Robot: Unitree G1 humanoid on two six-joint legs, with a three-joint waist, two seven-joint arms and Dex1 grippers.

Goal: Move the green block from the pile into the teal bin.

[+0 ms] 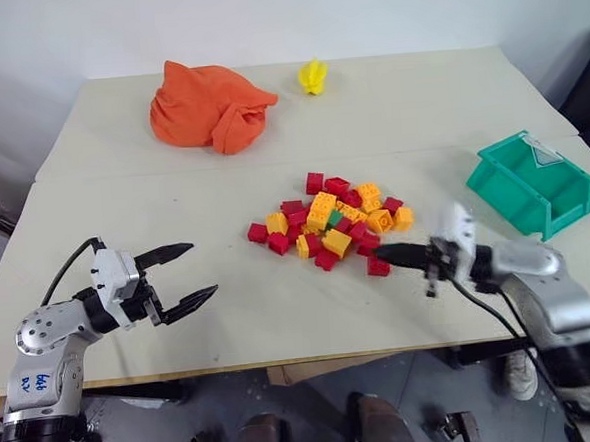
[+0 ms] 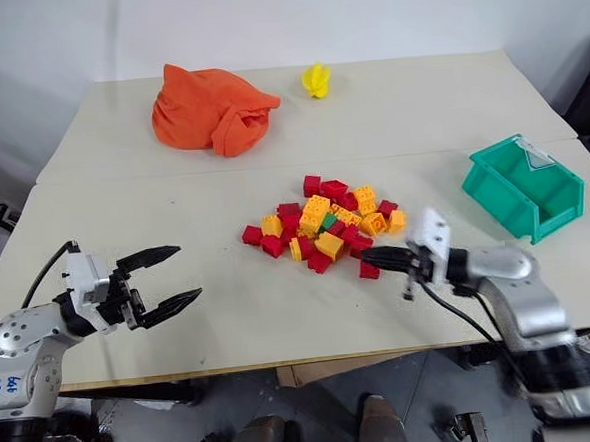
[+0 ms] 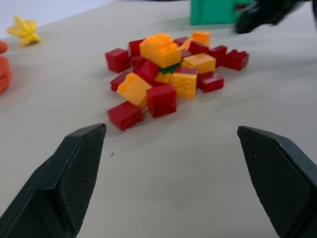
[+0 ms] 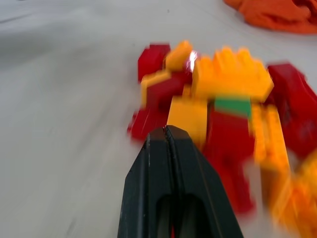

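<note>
The pile (image 1: 333,224) of red and yellow-orange bricks lies mid-table. The green block (image 1: 335,218) sits half buried near its middle, under a large orange brick; it also peeks out as the green block (image 4: 233,106) in the right wrist view and the green block (image 3: 169,69) in the left wrist view. My right gripper (image 1: 385,255) is shut with nothing in it, its tip just at the pile's near right edge beside a red brick. My left gripper (image 1: 186,278) hovers open well to the left of the pile. The teal bin (image 1: 529,184) stands at the right, open top up.
An orange cloth (image 1: 208,107) is bunched at the back left, with a small yellow toy (image 1: 312,76) to its right. A seam (image 1: 172,171) runs across the table where two tops join. Bare tabletop lies between the pile and the front edge.
</note>
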